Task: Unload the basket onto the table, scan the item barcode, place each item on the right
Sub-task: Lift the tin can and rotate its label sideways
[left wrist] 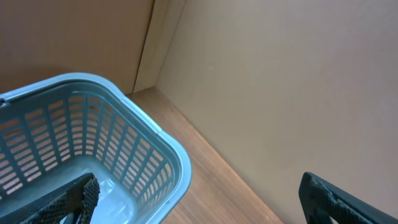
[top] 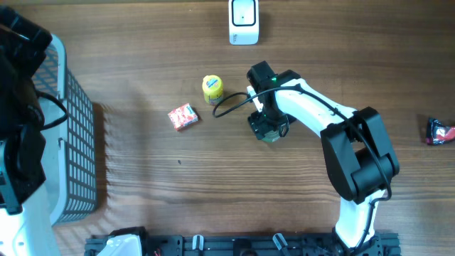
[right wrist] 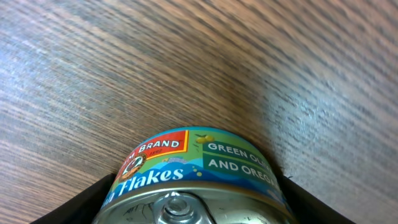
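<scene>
**Currently: Right End Effector Closed on the Can, Left End Effector Released**

1. At the far left of the tabletop [top: 142,43] stands a pale blue slatted basket [top: 78,128]. The left arm hangs over it.
2. The left end effector [left wrist: 198,186] is released. In the left wrist view its two dark fingers [left wrist: 78,199] stand wide apart with nothing between them, one above the basket's interior and the other off to the side, over the wall beyond the tabletop.
3. Left of centre lies a small red packet [top: 183,116], flat on the wood.
4. Just to its right, and slightly farther back, stands a yellow container [top: 212,89], apart from the packet.
5. At the back edge, right of the yellow container, sits a white device [top: 244,21].
6. The task item, a printed can [right wrist: 199,168] labelled "Flakes", rests on the tabletop near the centre, to the right of the yellow container.
7. The right end effector [top: 269,129] is directly above the can and closed on it. In the right wrist view one finger lies against each side of the rim.
8. No barcode is visible on the exposed label.
9. Near the far right edge lies a red-and-black wrapped item [top: 439,131], well apart from everything else.
</scene>
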Available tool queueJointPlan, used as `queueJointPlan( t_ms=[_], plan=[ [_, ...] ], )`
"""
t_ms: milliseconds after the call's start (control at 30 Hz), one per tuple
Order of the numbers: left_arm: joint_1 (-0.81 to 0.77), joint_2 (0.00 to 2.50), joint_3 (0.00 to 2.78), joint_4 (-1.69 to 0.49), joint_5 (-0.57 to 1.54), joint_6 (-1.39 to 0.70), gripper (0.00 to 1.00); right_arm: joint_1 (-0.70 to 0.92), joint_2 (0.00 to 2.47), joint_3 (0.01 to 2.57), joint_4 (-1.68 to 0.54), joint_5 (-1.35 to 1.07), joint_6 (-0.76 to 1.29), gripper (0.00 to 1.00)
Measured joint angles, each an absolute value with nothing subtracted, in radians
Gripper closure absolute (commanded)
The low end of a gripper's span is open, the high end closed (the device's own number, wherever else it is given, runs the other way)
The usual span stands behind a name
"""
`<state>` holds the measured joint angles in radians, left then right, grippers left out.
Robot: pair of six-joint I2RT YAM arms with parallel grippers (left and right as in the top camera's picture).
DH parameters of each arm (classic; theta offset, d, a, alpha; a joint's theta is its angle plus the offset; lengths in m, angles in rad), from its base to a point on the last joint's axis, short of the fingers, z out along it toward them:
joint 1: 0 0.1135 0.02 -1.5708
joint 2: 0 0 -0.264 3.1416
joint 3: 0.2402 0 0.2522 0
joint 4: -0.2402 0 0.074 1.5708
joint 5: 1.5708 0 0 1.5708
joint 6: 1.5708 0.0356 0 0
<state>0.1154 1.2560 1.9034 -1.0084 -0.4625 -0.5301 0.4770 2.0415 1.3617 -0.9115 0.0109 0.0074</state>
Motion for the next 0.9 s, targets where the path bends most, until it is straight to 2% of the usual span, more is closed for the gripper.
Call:
queueJointPlan(
  t_ms=[167,367,667,900],
  plan=[
    [0.115,1.279,1.903,-1.068,-0.463,-0.53,0.0,0.477,2.043,1.362,-0.99,-0.059,0.178,0.36],
    [0.115,1.399,1.901,-1.177,-0.447,-0.571,0.0,0.477,2.054,1.362,-1.018,-0.434,0.331,0.36],
    [0.115,1.415,1.9,-1.228,-0.437,-0.603,0.0,0.477,2.063,1.355,-1.067,-0.893,0.45,0.37],
    [0.115,1.415,1.9,-1.229,-0.437,-0.605,0.0,0.477,2.063,1.354,-1.091,-1.013,0.506,0.37]
  ],
)
